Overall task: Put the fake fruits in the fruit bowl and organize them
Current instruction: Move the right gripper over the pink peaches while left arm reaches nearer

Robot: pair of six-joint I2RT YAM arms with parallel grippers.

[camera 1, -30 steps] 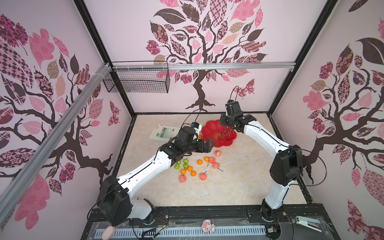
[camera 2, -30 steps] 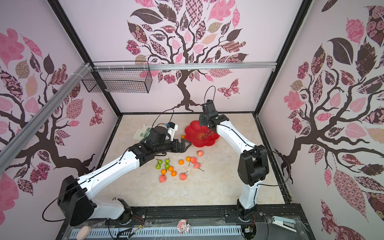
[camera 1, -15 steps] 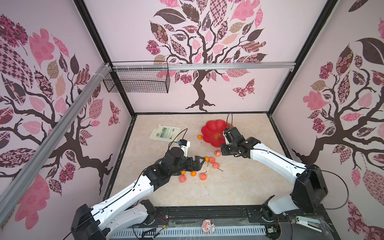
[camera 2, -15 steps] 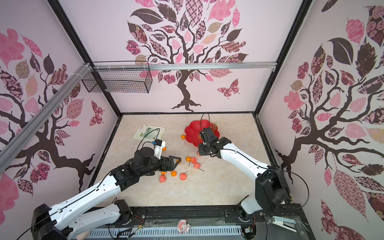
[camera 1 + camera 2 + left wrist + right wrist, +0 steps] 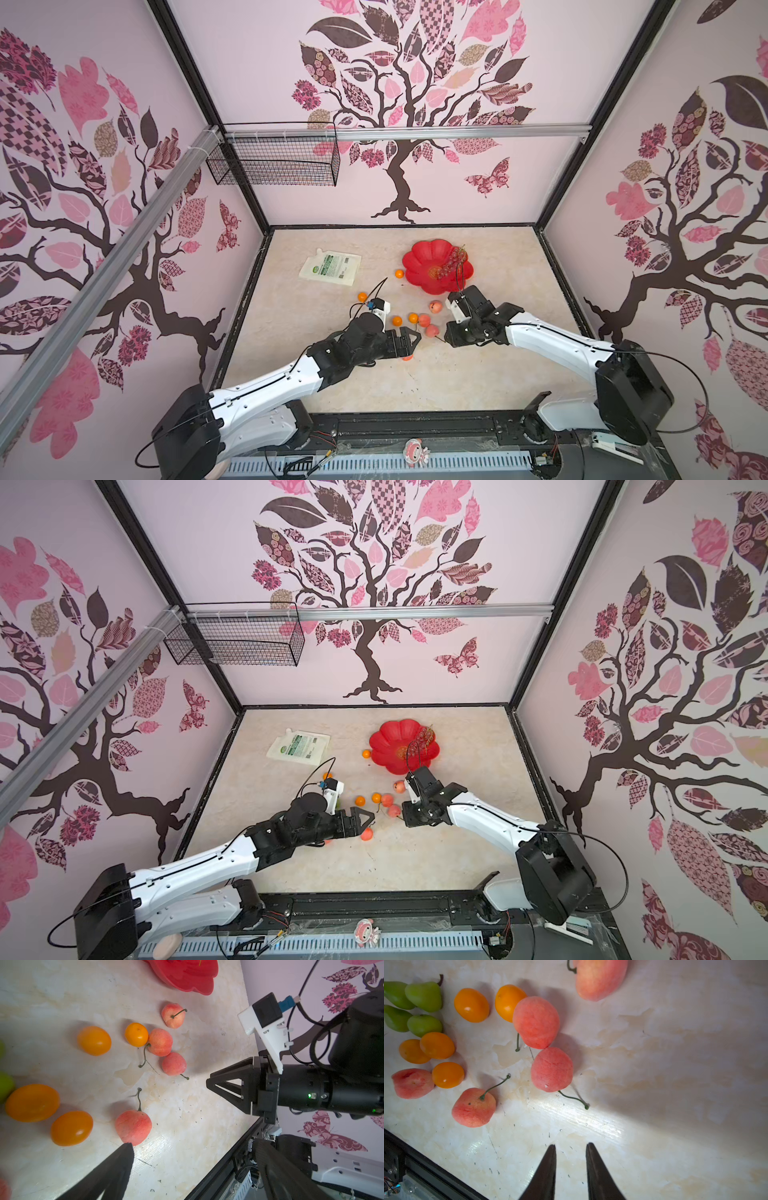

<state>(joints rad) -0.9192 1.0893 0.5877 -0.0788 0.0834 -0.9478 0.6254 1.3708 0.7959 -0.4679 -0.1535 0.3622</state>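
The red fruit bowl [image 5: 419, 266] [image 5: 388, 746] stands at the back right with a grape bunch [image 5: 452, 261] lying in it. Peaches [image 5: 431, 331] and oranges [image 5: 397, 321] lie scattered on the table in front of the bowl. Green pears [image 5: 423, 996] show in the right wrist view. My left gripper [image 5: 411, 343] [image 5: 193, 1147] is open wide, one fingertip [image 5: 126, 1149] close to a peach [image 5: 133, 1127]. Facing it, my right gripper [image 5: 444, 337] [image 5: 571, 1146] hovers low, its jaws a narrow gap apart and empty, a short way from another peach [image 5: 552, 1069].
A white pouch with a green label [image 5: 330, 269] lies at the back left of the table. A black wire basket [image 5: 274, 162] hangs on the back wall rail. The black front edge of the table [image 5: 425, 1165] runs well in front of both grippers.
My right gripper has come away from the bowl toward the front, leaving the grape bunch there. My left gripper has drawn back from beside the bowl to the loose fruits.
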